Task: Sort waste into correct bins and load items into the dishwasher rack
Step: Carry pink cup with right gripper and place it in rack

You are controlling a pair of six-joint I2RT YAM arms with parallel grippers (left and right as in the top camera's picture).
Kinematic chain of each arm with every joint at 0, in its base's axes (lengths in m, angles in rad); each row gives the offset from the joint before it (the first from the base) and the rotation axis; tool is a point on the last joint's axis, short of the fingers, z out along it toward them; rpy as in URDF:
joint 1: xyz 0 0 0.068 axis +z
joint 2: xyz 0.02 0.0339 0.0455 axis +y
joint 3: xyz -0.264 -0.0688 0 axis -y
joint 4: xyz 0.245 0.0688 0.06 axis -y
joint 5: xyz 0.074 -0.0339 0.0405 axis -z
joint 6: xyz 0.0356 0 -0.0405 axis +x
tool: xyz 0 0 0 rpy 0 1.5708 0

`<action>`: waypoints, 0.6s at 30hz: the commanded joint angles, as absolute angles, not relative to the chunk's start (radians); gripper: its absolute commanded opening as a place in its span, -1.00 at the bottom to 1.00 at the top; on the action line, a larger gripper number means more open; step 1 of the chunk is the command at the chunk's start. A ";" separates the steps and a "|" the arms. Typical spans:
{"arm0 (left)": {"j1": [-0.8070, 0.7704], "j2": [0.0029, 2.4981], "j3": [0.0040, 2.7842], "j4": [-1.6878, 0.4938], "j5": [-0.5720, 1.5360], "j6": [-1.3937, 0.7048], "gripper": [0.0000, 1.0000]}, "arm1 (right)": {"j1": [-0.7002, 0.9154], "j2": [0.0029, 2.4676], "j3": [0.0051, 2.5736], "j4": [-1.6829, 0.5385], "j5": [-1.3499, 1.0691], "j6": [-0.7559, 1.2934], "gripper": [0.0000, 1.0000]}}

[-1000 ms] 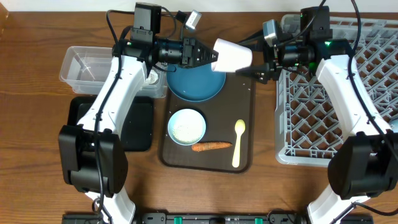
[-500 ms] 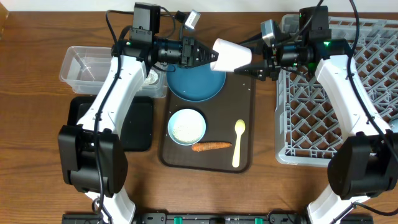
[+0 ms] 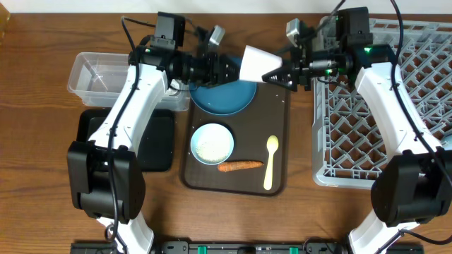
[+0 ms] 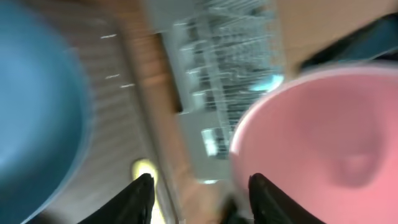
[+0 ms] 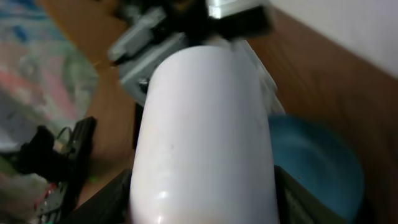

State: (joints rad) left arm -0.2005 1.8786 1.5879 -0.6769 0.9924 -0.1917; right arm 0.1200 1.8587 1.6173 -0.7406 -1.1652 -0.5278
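Note:
The pink cup (image 3: 254, 63) hangs on its side above the far edge of the large dark blue bowl (image 3: 224, 95). My right gripper (image 3: 277, 75) is shut on its body; in the right wrist view the cup (image 5: 205, 137) fills the gap between the fingers (image 5: 107, 202). My left gripper (image 3: 231, 68) stands open just left of the cup's mouth. In the left wrist view the cup's pink inside (image 4: 317, 137) shows past the right fingertip (image 4: 266, 198), with nothing between the jaws. The grey dishwasher rack (image 3: 381, 106) is at the right.
On the dark brown serving tray (image 3: 272, 120) lie a small light blue bowl (image 3: 212, 143) holding rice, a carrot piece (image 3: 239, 166) and a pale yellow spoon (image 3: 270, 162). The clear tub (image 3: 106, 74) and black tray (image 3: 159, 141) sit at the left.
My left gripper has opened, let go of the pink cup and drawn back a little to the left. My right gripper has shut on the cup and now holds it alone.

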 commanded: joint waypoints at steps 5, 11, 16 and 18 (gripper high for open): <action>-0.166 1.843 1.577 -0.822 0.752 -0.090 0.11 | 0.053 1.818 1.625 -0.789 -0.772 -0.236 -0.69; -0.147 1.746 1.577 -0.907 0.518 -0.052 0.13 | -0.022 1.677 1.638 -0.881 -0.493 -0.207 -0.79; -0.147 1.695 1.576 -0.935 0.351 -0.052 0.13 | -0.127 1.585 1.638 -0.942 -0.292 -0.086 -0.87; -0.147 1.689 1.576 -0.935 0.350 -0.053 0.13 | -0.175 1.576 1.638 -0.978 -0.229 -0.048 -0.88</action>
